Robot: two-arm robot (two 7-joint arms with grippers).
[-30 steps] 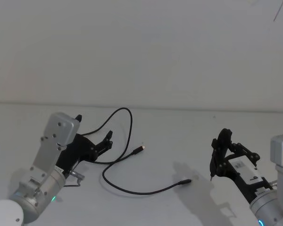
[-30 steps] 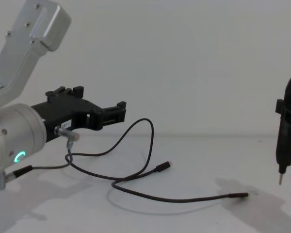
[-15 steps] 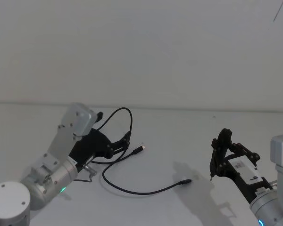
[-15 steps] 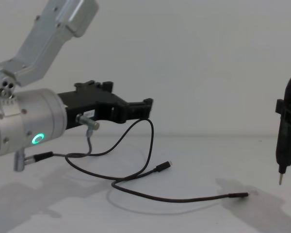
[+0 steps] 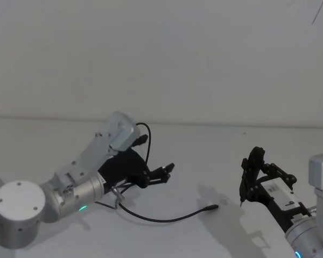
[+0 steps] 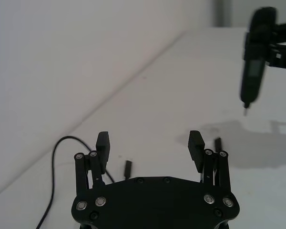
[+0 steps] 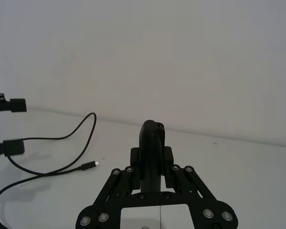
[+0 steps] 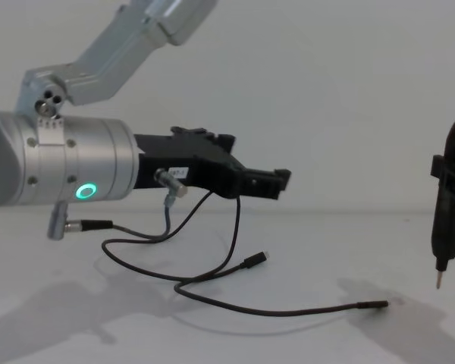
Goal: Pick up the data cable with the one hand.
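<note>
Hovering above the data cable (image 5: 211,206), our left gripper (image 6: 150,143) shows fingers (image 6: 103,144) wide apart, empty; right gripper (image 5: 252,181) parked, clamping slim tool (image 8: 444,220).

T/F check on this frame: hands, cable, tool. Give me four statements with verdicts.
1. The left hand is open. True.
2. The data cable is gripped and lifted. False: it lies on the table, with nothing between the left hand's fingers.
3. The right hand is shut on a slim black tool with a pointed tip. True.
4. The right hand is over the cable's loop. False: it is off at the right, apart from the cable; the left hand is the one above the cable.
</note>
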